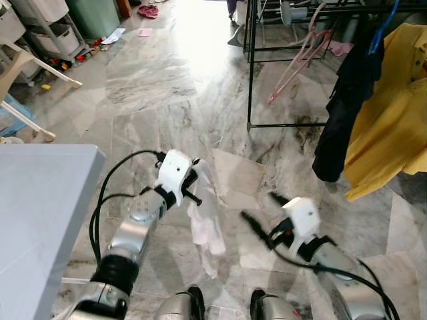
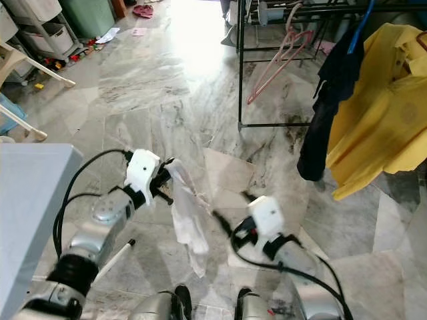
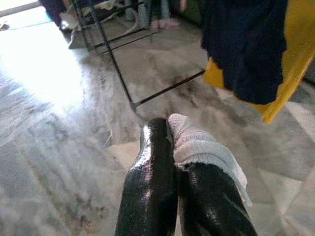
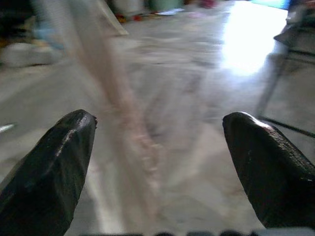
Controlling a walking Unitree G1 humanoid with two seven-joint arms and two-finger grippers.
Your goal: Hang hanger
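Left gripper (image 3: 172,147) is clamped on one white cloth (image 1: 205,227), which dangles over the marble floor (image 1: 153,87). Right gripper (image 4: 157,162) is spread wide, with that cloth blurred between its fingers. We count one pink hanger (image 1: 293,67), possibly two, on the black rack (image 1: 250,80), beside a dark garment (image 1: 347,100) and a yellow shirt (image 1: 393,113).

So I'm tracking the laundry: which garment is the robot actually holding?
The white cloth, pinched in the left tool. The yellow shirt and dark garment hang on the rack.
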